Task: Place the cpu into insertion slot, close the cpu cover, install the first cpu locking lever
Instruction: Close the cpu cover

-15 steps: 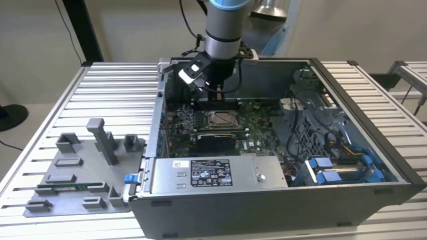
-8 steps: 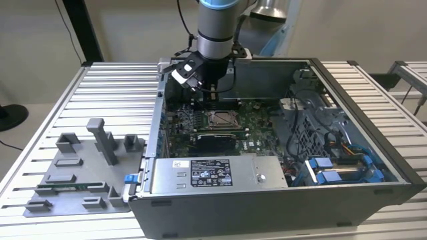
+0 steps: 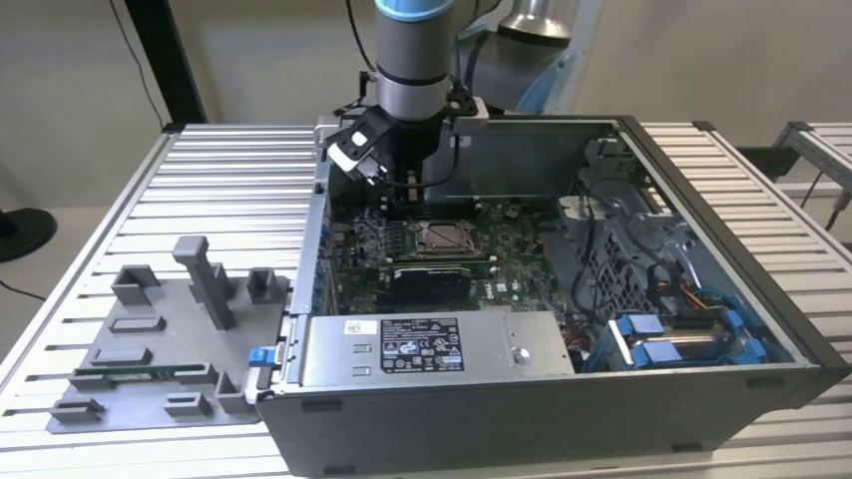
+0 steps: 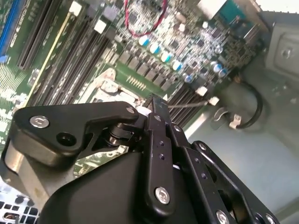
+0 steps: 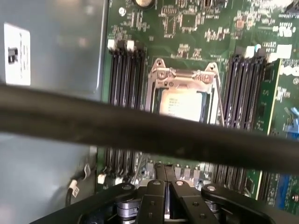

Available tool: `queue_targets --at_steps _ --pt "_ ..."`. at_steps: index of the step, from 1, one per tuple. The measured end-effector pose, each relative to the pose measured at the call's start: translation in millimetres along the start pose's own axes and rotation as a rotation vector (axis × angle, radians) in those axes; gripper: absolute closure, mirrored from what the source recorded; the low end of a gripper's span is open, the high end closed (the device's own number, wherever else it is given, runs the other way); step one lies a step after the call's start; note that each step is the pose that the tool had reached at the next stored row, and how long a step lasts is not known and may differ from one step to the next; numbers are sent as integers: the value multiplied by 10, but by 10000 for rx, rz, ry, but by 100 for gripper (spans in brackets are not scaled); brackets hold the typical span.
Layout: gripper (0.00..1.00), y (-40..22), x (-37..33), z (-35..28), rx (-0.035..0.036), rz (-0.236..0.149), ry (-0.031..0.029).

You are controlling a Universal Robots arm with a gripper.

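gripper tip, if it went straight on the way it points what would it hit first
Probably the green circuit board beside the silvery square socket, not the tan chip in it; the black gripper aims at that edge strip, but depth is unclear.

Matt blk gripper [image 5: 164, 170], shiny metal cpu cover [image 5: 182, 80], glossy green pcb [image 5: 187, 32].

The cpu [image 5: 182, 103] and cpu cover [image 5: 184, 83] are partly hidden by a blurred dark band [image 5: 93, 119] just ahead of the gripper [image 5: 167, 169]. Most of the insertion slot [image 4: 110, 86] is hidden behind the gripper in the second wrist view.
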State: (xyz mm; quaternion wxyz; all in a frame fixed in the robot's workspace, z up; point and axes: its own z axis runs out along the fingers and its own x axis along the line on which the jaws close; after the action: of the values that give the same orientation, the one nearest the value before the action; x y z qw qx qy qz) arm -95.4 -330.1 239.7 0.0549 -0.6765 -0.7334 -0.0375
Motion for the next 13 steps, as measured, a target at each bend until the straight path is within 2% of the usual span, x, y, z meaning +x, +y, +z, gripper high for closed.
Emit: queue_targets --at_steps 2,3,4,5,7,8,9,13 --pt "100 -45 1 10 -23 -4 59" --pt "100 -59 0 18 -28 -6 103" --pt "100 -70 0 27 -36 -7 173" --pt "100 -73 0 32 -45 -14 291" --pt "100 -79 -1 39 -70 -21 591" --pt "100 -90 0 44 -77 -22 673" --pt "100 -105 -4 46 -77 -22 692" --pt "100 -169 -12 65 -77 -27 701"
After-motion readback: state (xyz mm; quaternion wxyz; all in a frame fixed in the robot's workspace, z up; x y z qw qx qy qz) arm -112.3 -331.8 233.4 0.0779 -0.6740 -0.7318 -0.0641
